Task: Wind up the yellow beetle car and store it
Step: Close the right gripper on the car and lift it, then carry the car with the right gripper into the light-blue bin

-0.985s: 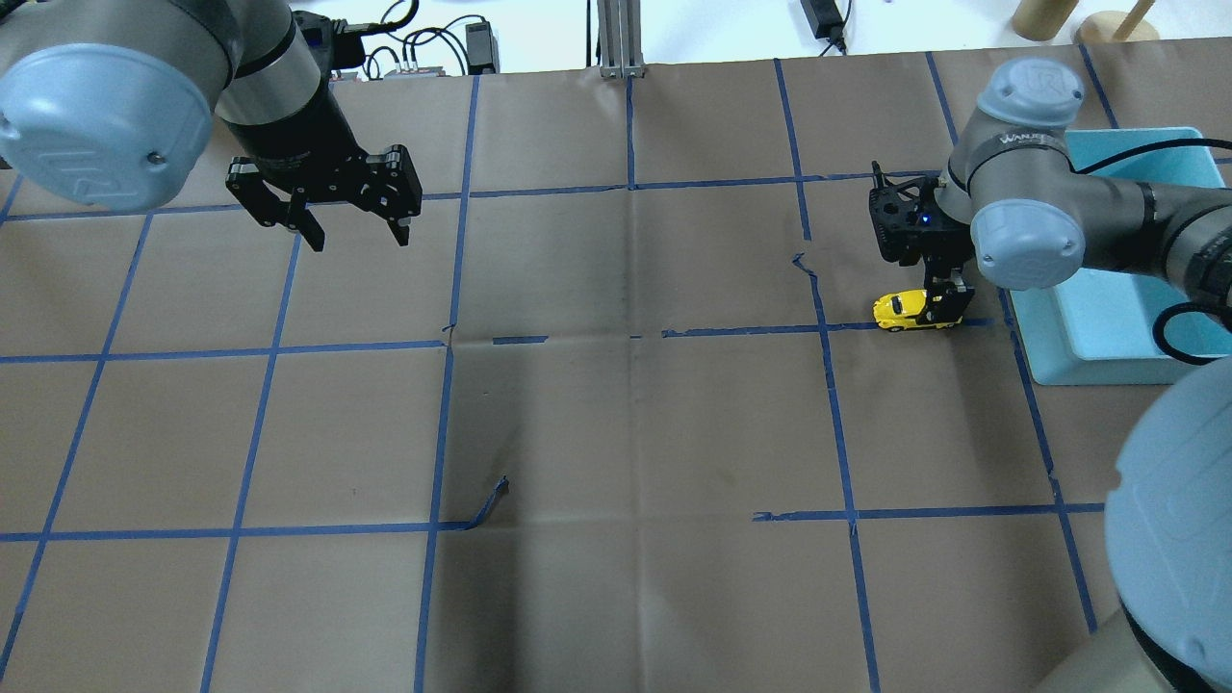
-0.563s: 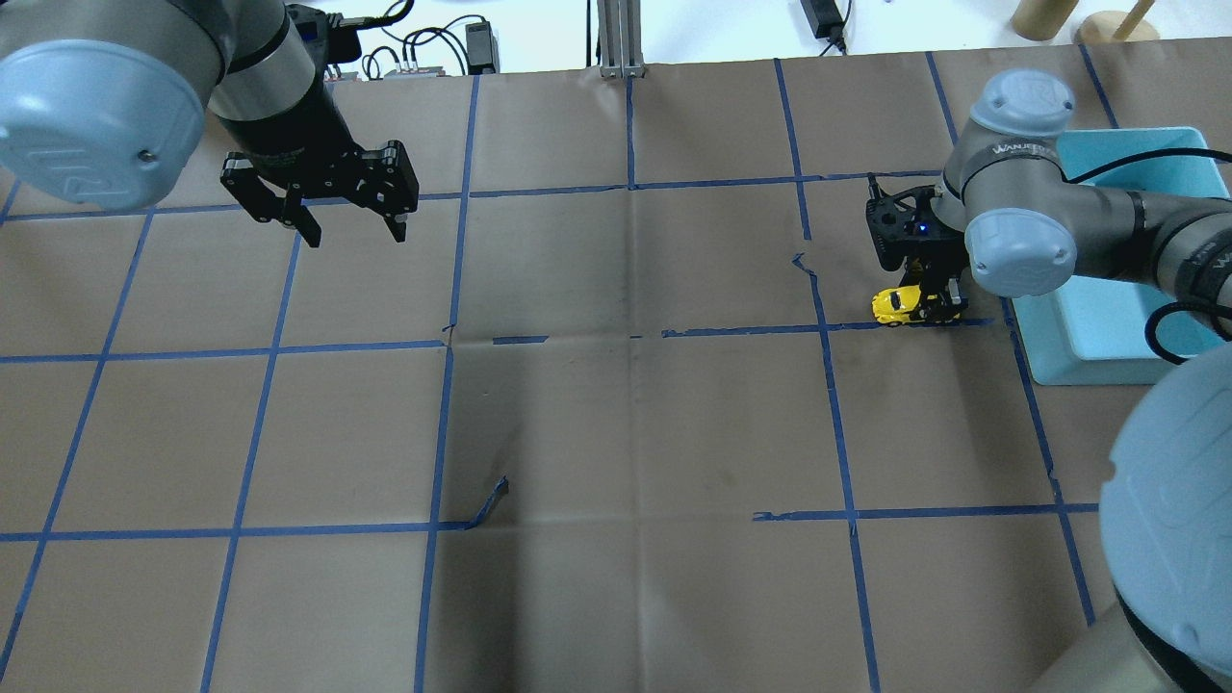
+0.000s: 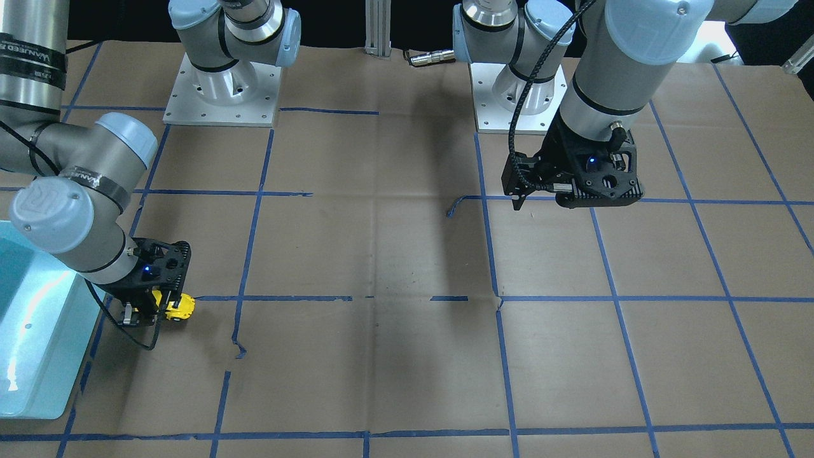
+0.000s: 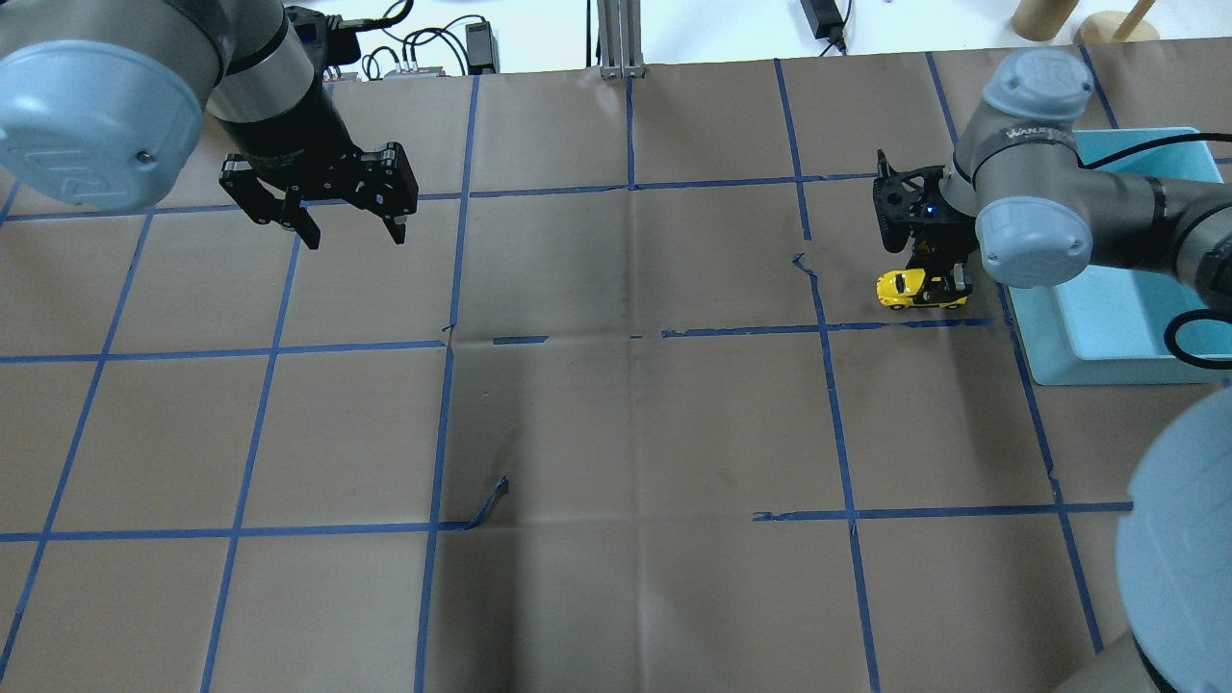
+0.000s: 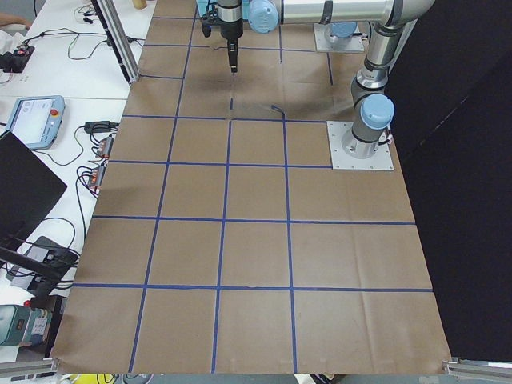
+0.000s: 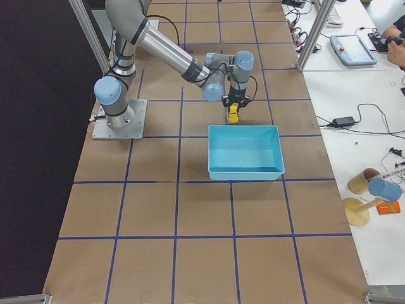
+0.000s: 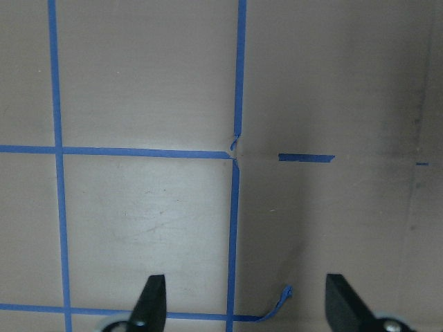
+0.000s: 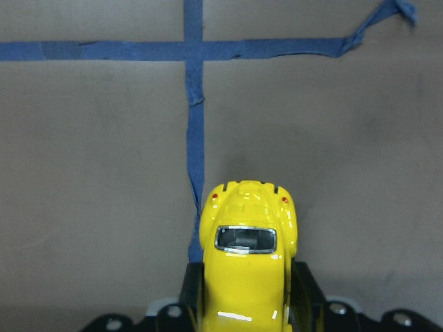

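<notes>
The yellow beetle car (image 4: 910, 287) is a tiny yellow toy with dark windows. It sits low over the brown paper at the right side, just left of the light blue bin (image 4: 1126, 327). My right gripper (image 4: 948, 286) is shut on the car's sides. The right wrist view shows the car (image 8: 248, 266) between the two black fingers (image 8: 192, 294). The car also shows in the front view (image 3: 177, 307) and in the right side view (image 6: 233, 114). My left gripper (image 4: 348, 227) hangs open and empty over the far left of the table, its fingertips (image 7: 152, 301) wide apart.
The brown paper is marked in blue tape squares (image 4: 630, 332). A loose curl of tape (image 4: 491, 505) sticks up near the middle front. Cables and power bricks (image 4: 423, 48) lie beyond the far edge. Wooden pieces (image 4: 1078, 19) stand at the far right corner.
My right gripper has carried the car a little away from me, off the blue tape line. The left gripper has barely moved.
</notes>
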Action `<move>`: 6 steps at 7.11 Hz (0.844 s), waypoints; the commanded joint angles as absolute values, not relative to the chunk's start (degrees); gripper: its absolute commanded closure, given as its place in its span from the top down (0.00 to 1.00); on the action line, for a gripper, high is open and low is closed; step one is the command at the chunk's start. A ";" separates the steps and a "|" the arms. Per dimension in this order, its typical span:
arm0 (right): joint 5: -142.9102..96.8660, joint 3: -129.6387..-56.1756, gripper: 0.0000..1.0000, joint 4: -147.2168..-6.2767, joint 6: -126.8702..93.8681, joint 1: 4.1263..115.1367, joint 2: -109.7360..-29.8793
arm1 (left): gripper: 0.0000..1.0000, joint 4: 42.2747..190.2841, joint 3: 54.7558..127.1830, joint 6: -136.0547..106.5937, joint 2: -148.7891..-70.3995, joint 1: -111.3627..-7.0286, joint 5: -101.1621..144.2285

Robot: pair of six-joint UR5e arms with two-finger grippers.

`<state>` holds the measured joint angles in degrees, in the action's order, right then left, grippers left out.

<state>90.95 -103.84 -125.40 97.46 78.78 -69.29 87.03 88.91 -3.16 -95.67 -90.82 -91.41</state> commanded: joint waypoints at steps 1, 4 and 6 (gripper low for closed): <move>90.62 -103.62 0.09 -125.51 80.09 78.49 -74.95 | 0.83 87.10 88.95 -3.08 -95.80 -90.79 -91.41; 90.79 -101.88 0.10 -125.16 40.35 74.04 -77.26 | 0.83 87.10 89.03 -3.08 -96.06 -90.79 -91.41; 90.79 -97.15 0.07 -118.69 36.41 67.36 -76.55 | 0.83 87.27 88.86 -2.90 -96.15 -90.79 -91.49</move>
